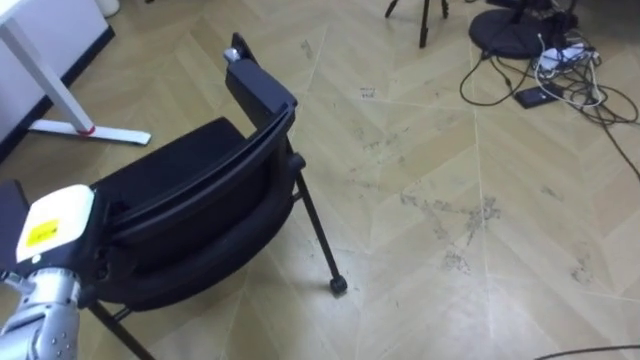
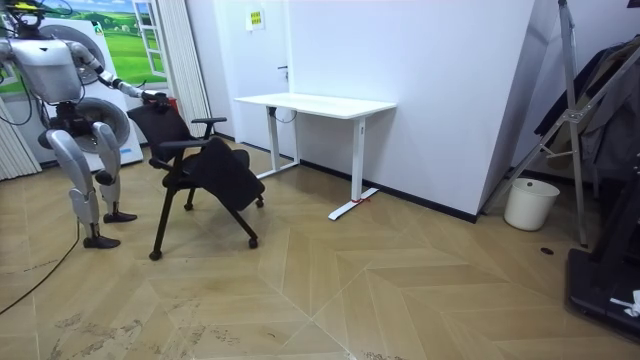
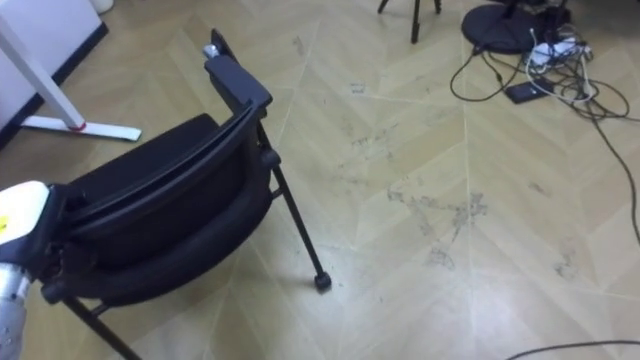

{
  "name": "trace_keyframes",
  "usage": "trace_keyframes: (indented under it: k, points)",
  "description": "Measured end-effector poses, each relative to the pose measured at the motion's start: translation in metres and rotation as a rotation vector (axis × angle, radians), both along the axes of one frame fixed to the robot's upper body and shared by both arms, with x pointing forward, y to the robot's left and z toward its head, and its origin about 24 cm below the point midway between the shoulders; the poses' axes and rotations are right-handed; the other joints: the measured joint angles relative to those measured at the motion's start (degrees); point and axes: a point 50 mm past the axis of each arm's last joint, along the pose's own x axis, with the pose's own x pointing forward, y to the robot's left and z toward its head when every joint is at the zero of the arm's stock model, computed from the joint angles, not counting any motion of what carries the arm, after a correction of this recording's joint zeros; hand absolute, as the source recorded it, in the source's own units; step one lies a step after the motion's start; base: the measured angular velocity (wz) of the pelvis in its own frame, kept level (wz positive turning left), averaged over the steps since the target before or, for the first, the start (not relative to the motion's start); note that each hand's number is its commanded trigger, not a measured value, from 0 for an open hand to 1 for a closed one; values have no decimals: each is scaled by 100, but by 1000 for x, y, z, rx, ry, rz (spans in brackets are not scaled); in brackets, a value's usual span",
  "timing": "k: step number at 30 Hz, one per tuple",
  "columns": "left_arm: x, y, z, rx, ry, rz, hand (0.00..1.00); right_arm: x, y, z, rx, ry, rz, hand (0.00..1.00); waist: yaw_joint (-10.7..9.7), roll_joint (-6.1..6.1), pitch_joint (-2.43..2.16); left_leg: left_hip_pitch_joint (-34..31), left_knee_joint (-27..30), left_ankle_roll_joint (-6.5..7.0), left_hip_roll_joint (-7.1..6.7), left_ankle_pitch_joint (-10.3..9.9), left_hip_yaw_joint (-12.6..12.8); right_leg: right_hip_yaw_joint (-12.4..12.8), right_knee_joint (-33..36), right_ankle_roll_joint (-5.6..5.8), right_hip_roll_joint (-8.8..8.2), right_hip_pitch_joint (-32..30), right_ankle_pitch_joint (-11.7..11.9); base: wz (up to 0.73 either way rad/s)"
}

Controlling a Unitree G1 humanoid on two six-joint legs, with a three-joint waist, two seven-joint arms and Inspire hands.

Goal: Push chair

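Note:
A black chair (image 1: 190,200) with armrests and slim wheeled legs stands on the wood floor just in front of me. One armrest (image 1: 258,88) juts up at the far side. My left hand (image 1: 58,222) rests at the top edge of the chair's back at the lower left, its fingers hidden behind the back. In the room view I stand at the room view's left behind the chair (image 2: 205,165), one arm stretched to its back, where the left hand (image 2: 150,97) meets it.
A white desk (image 2: 315,103) stands against the wall beyond the chair; its foot (image 1: 90,130) lies at the upper left. Cables and a dark round base (image 1: 520,35) lie at the upper right. A white bin (image 2: 530,203) and a stand are at the room view's right.

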Motion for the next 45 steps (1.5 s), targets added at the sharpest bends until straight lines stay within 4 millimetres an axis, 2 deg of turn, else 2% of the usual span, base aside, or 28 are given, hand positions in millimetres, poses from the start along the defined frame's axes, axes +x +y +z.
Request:
trace_keyframes:
  k: [2,7,12,17,19,23,27,30,33,40,42,45]
  points:
    - [4,-3,2,6,-4,-8,100,9,14,11,-99,43,31,0,30,-16,8,3,1,0,-4,0,1,1,-9,3,-6,3,-2,0]
    - [13,-11,6,11,-12,-42,100,35,48,29,-282,102,173,0,323,-48,39,96,-10,0,-2,0,60,2,-41,-2,-4,50,-3,-6]
    - [22,-22,9,15,-15,-95,100,62,77,25,-369,214,399,0,570,-67,48,139,-22,0,10,0,101,-5,-52,-9,0,101,-2,-1]
    - [24,-30,8,19,-17,-134,100,79,94,18,-433,331,576,0,774,-85,61,250,-65,-1,29,1,125,-25,-144,-18,12,242,-2,-2]
    - [24,-31,9,25,-19,-148,100,85,101,16,-480,401,621,0,792,-137,91,276,-83,-1,28,1,121,-27,-148,-16,10,284,-18,6]
    - [28,-34,15,50,-21,-182,100,98,120,9,-609,582,725,0,935,-234,65,283,-79,-2,36,1,124,-48,-143,-25,12,289,-35,1]
    - [29,-37,16,67,-14,-214,100,110,142,4,-729,718,884,0,1101,-339,11,320,-74,-2,46,2,121,-68,-110,-33,20,303,-38,-3]
    - [29,-37,16,80,-4,-230,100,118,166,3,-844,791,1015,0,1124,-392,25,395,-80,-2,77,1,97,-189,-151,-46,24,425,-29,5]
    - [30,-38,17,88,-5,-255,100,123,181,3,-922,841,1091,0,1134,-429,18,396,-80,-2,92,2,94,-236,-246,-73,22,492,-12,11]
    - [29,-38,16,91,-1,-296,100,123,194,-2,-1039,935,1195,0,1287,-431,27,406,-84,-2,98,2,34,-286,-250,-73,15,518,-11,3]
    - [29,-38,17,93,-4,-308,100,124,201,-8,-1082,992,1233,0,1322,-440,55,396,-87,-2,98,1,22,-308,-251,-73,10,517,-11,4]
    - [32,-40,19,100,-7,-332,100,124,206,-13,-1108,1035,1285,0,1403,-461,63,395,-90,-3,97,1,-3,-324,-252,-73,9,521,-11,1]
